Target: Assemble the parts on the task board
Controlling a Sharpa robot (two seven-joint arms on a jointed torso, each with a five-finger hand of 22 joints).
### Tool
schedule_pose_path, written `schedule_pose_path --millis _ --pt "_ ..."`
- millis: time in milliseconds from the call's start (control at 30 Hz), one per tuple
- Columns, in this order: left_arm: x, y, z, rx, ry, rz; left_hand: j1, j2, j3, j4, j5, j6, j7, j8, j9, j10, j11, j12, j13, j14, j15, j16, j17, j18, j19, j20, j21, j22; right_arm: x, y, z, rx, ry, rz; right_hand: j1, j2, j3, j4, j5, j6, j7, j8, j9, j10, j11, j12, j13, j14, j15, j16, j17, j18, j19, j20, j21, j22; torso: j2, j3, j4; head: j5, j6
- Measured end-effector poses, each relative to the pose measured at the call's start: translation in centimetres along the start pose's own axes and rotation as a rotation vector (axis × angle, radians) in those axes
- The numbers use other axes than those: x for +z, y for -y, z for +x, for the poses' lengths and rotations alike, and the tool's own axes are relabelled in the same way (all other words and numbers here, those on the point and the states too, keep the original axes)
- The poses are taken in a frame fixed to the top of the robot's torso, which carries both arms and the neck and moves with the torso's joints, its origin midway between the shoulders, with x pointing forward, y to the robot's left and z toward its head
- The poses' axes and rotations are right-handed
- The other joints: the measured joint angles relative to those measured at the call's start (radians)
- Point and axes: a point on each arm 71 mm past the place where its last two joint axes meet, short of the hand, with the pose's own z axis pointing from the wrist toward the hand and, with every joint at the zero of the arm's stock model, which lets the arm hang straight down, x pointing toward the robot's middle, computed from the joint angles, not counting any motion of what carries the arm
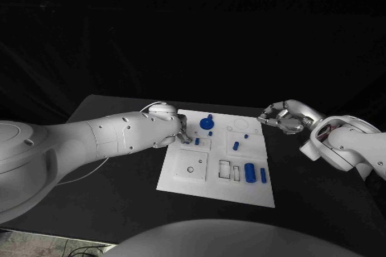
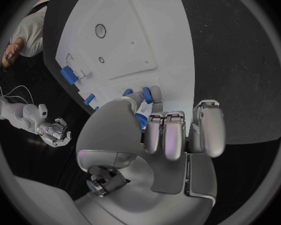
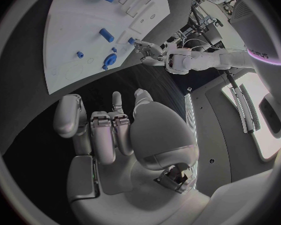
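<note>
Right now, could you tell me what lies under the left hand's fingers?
The left hand hangs over the task board near its left edge. A small blue part shows at the fingertips; whether it is held is hidden.

Blue parts on white task board

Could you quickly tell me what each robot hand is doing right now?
Left robot hand: pinching a small blue part over the task board.
Right robot hand: curled, holding nothing.
</note>
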Motion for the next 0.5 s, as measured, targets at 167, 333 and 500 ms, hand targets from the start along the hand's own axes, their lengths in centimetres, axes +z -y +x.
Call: schedule_pose_path --millis 167,333,500 --pt "0.02 -0.02 0.0 0.003 -0.005 -0.001 -0.009 0.001 -0.017 0.012 -0.016 -0.004 0.004 -0.006 -0.001 0.0 0.007 0.0 0.0 0.001 0.001 0.0 0.0 0.0 0.0 0.0 -0.006 0.0 -0.01 0.03 0.0 0.0 0.0 0.001 0.0 0.0 0.0 0.0 0.0 0.0 0.0 0.0 0.0 0.0 0.0 0.001 0.0 0.0 0.0 0.0 0.0 0.0 0.0 0.0 0.0 0.0 -0.001 0.0 0.0005 -0.001 0.0" --pt "0.02 -0.02 0.0 0.003 -0.007 -0.001 -0.036 0.006 -0.045 0.025 -0.045 -0.012 0.012 -0.011 -0.002 -0.001 0.008 0.0 0.0 0.0 0.007 0.0 0.0 0.0 0.0 0.007 -0.006 0.0 -0.01 0.05 0.01 0.0 0.0 0.001 0.0 0.0 0.0 0.0 0.0 0.0 0.0 0.0 0.0 0.0 0.0 -0.002 0.0 0.0 0.0 0.0 0.0 0.0 0.0 0.0 0.0 0.0 -0.001 -0.0002 0.0011 -0.001 0.0" --pt "0.01 0.0 -0.04 0.002 -0.006 0.002 -0.1 0.011 -0.091 0.03 -0.099 -0.032 0.02 -0.02 -0.003 -0.002 0.016 0.0 0.0 0.0 0.014 0.0 0.0 0.0 0.002 0.012 -0.012 0.0 -0.01 0.07 0.0 0.0 0.0 0.001 0.0 0.0 0.0 0.0 0.0 0.0 0.0 0.0 0.0 0.0 0.0 -0.002 0.0 0.0 0.0 0.0 0.0 0.0 0.0 0.0 0.0 0.0 -0.001 -0.0006 0.0015 -0.002 0.0"
